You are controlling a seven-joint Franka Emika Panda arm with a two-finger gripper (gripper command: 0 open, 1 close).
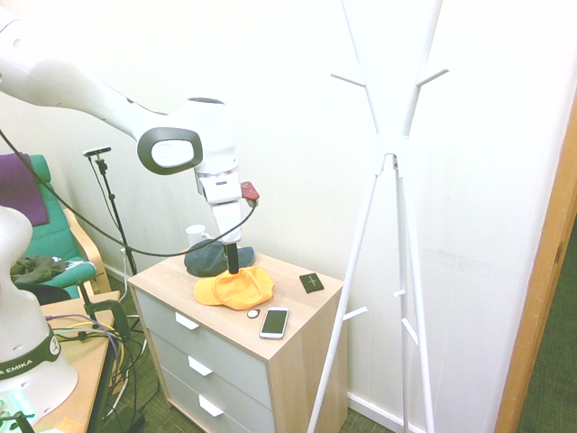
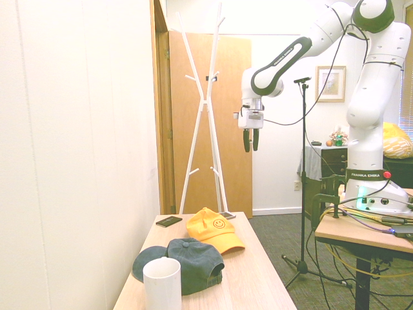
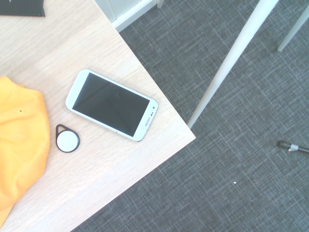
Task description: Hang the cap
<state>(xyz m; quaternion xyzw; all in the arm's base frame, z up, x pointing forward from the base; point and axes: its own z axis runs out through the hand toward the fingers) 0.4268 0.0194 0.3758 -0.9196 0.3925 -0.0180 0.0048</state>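
Note:
The cap point(image 1: 236, 289), yellow-orange with a smiley face, lies on the wooden dresser top point(image 1: 171, 280), brim toward the dark cap. From the other side the cap point(image 2: 213, 229) sits mid-table, and its edge point(image 3: 19, 145) shows in the wrist view. My gripper point(image 2: 251, 139) hangs well above the dresser, near its far end, open with nothing between its fingers. In the first exterior view the gripper point(image 1: 233, 259) overlaps the two caps. The white coat stand point(image 1: 389, 153) rises right of the dresser, and the coat stand point(image 2: 206, 97) is beyond the table's far end.
A dark blue-grey cap point(image 2: 187, 258) and a white mug point(image 2: 161, 284) sit behind the yellow one. A white phone point(image 3: 111, 105), a round key fob point(image 3: 67, 140) and a black wallet point(image 1: 311, 282) lie near the dresser's corner. A stand leg point(image 3: 231, 63) crosses the carpet.

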